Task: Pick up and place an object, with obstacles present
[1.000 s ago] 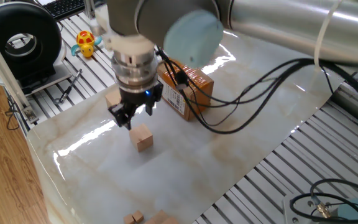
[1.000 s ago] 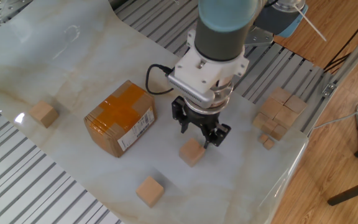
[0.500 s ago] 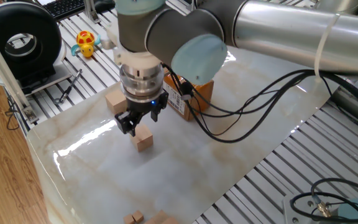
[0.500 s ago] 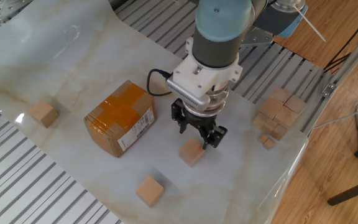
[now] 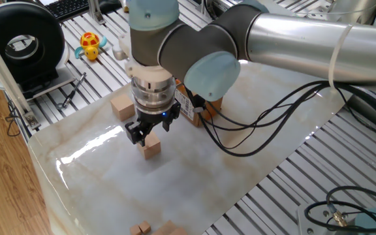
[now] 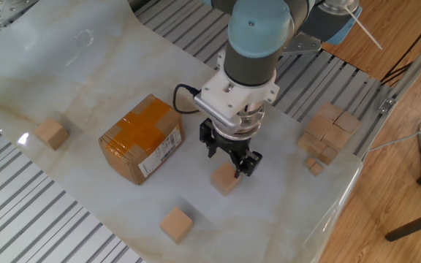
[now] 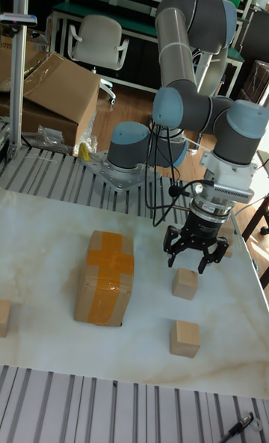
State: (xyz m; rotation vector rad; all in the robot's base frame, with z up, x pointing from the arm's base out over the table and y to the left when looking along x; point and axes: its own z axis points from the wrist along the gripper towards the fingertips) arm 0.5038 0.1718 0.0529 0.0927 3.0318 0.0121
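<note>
Wooden cube (image 6: 224,180) just under spread end effector (image 6: 230,155), beside cardboard box (image 6: 140,138).

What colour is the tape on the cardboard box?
Glossy orange-brown tape crossing the box top; clearest in the tall fixed view.

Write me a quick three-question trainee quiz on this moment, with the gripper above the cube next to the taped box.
1. True or false: the gripper has already closed on the wooden cube below it.
2. Which item stands nearest to that cube? A) the cardboard box B) the yellow toy turtle C) the black reel
3. Fill in: besides the cube under the gripper, ___ more single cubes sit on the marble sheet in the other fixed view.

Key
1. False. The jaws are spread, with the fingertips near the cube's top and the cube resting on the sheet.
2. A.
3. Two: a front cube and a far cube beyond the box.
</note>
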